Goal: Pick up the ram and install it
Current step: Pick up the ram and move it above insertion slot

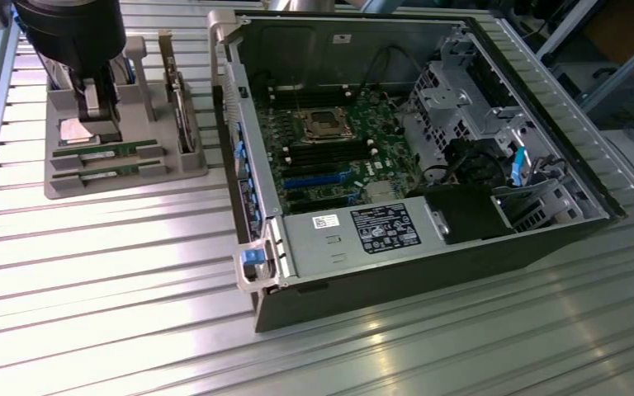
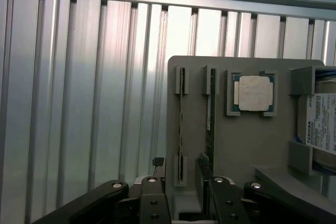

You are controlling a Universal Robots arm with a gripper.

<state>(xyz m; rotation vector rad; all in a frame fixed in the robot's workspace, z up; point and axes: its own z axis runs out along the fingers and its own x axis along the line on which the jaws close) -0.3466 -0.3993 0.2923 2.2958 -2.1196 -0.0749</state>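
My gripper (image 2: 185,205) hangs open and empty over the gray holder (image 2: 236,145). The ram (image 2: 181,114) stands on edge in its slot, in line with the gap between my fingers, with its twin (image 2: 211,108) just beside it. Past them sit the CPU (image 2: 254,93) and a drive (image 2: 321,124) labelled TOSHIBA. The open case (image 1: 405,280) lies well apart.

The table (image 1: 96,272) is formed of ribbed aluminium profile, brushed and semi-gloss, with light reflected in streaks. The parts holder (image 1: 96,188) is made of grey matt plastic. The two ram sticks (image 1: 106,151) are built on green circuit board. The CPU chip (image 2: 255,93) is capped with dull silver metal. The computer case (image 1: 405,276) is finished matt dark outside; bare grey sheet metal is seen inside. The gripper (image 2: 185,195) is finished in satin black and fastened with bright metal screws.
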